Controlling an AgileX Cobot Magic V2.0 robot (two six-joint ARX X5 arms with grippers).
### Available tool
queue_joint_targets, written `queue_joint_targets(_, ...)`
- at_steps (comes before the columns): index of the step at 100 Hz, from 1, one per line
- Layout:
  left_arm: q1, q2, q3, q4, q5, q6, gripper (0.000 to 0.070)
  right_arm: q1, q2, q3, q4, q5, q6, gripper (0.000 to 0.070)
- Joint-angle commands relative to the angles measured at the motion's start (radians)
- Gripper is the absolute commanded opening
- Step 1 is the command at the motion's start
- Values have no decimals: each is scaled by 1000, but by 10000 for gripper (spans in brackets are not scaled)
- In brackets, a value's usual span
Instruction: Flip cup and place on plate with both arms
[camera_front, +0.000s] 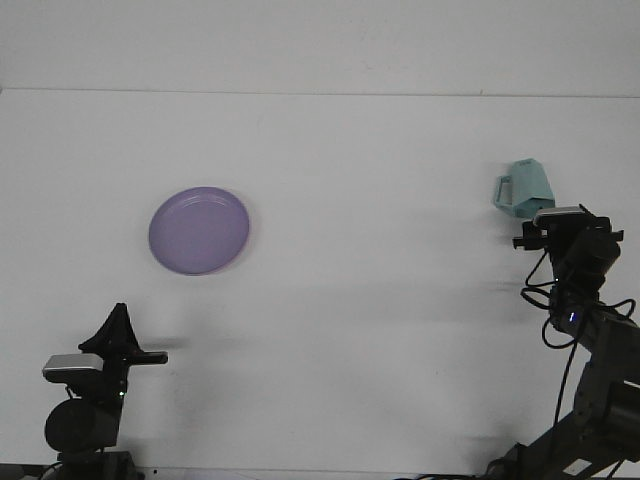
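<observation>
White table (380, 330), pale wall (320, 40) behind.

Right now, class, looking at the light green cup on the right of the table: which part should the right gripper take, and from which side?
Probably the body of the light green cup, not its handle. It appears to lie on its side, narrower at the far end, with the handle sticking out to the left. The right gripper sits just at its near side, so closing across the angled walls from there looks simplest, leaving the handle free.

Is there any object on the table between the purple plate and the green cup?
No. In the front view, the stretch of white table between the purple plate and the green cup is bare.
</observation>
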Motion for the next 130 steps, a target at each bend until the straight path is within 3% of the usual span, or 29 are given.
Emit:
queue_joint_targets(1,0,-2,-21,10,-3,-2,13,-10,58,26,24,-8,-32,473)
queue_joint_targets(33,0,-2,-21,9,-3,-2,13,-23,211,168,24,-32,-68,473)
queue_joint_targets(90,0,-2,-21,2,-3,-2,13,-47,344,389,-68,-216,-113,466)
queue_joint_targets(98,0,-2,-21,1,-3,-2,13,-47,345,393,-64,-220,-123,403)
queue_joint_targets(122,0,-2,-21,-16,-3,-2,13,-47,345,394,-73,-262,-120,8)
queue_joint_targets(130,0,-2,-21,-12,-3,-2,13,-47,345,395,-72,-262,-114,4)
